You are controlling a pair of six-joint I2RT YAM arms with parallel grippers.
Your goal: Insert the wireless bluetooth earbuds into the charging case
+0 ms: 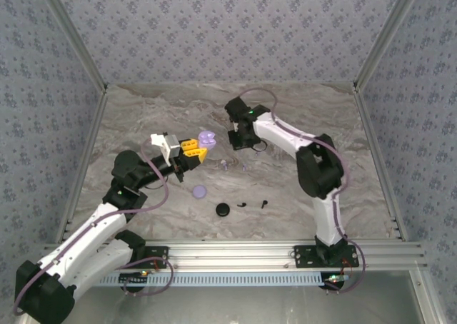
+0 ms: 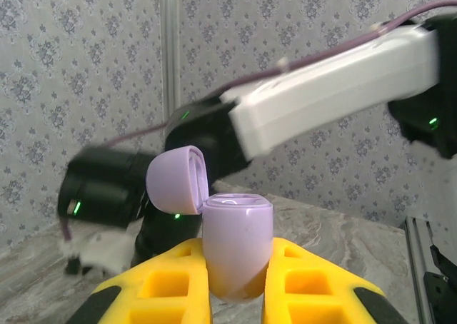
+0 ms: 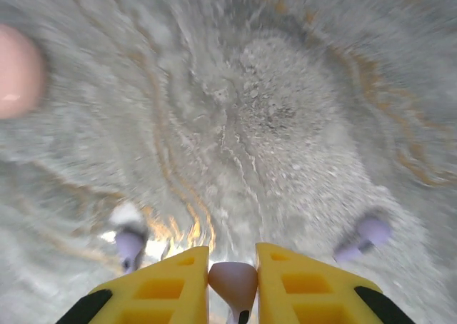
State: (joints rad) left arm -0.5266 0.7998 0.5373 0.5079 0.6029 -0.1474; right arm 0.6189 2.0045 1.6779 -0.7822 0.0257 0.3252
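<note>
My left gripper (image 1: 196,150) is shut on a lilac charging case (image 2: 237,245), holding it upright above the table. Its lid (image 2: 177,179) is flipped open to the left. In the top view the case (image 1: 207,138) sits at the tips of the yellow fingers. My right gripper (image 3: 233,290) is shut on a pale pinkish earbud (image 3: 233,280), stem down, just above the marble table. It hangs at the table's middle, right of the case (image 1: 240,140). Two lilac earbuds (image 3: 131,243) (image 3: 364,237) lie on the table either side of it.
A lilac round piece (image 1: 199,191), a black round case (image 1: 223,209) and two black earbuds (image 1: 243,204) (image 1: 263,203) lie nearer the front edge. A blurred pink round thing (image 3: 14,71) sits at the left of the right wrist view. Patterned walls (image 1: 228,24) close the table in.
</note>
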